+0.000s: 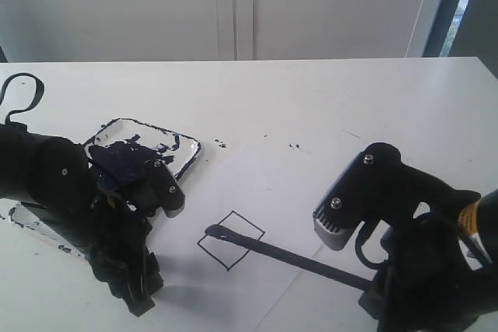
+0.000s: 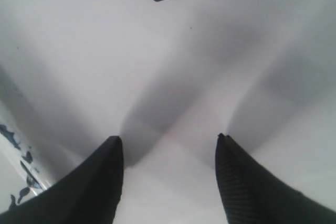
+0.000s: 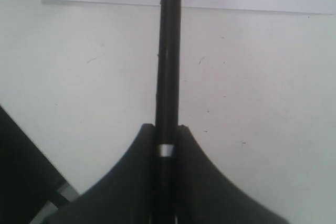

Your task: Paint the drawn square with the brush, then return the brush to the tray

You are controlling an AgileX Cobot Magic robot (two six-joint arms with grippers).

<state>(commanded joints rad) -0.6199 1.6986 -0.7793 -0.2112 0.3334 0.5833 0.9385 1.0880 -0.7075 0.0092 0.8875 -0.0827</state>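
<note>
At the left, the tray (image 1: 189, 162) lies on the worktop (image 1: 350, 99), smeared dark blue and partly hidden by the left arm. The left gripper (image 2: 168, 142) hangs low over the paper (image 1: 268, 184), jaws apart with nothing between them, near the square (image 1: 231, 253). The square looks blank inside, so the painting seems hardly begun.

The brush (image 1: 296, 259) lies nearly flat. Its long axis runs from the right gripper (image 3: 167, 128) leftward across the square, and the tip sits at the square's left edge. Whether the tip touches the paper cannot be told. The right gripper is clamped on the handle at the pale band.

Strokes drawn back along that axis would likely fill the square. The tray lies farther left, beyond the square, so the return means reaching across.
</note>
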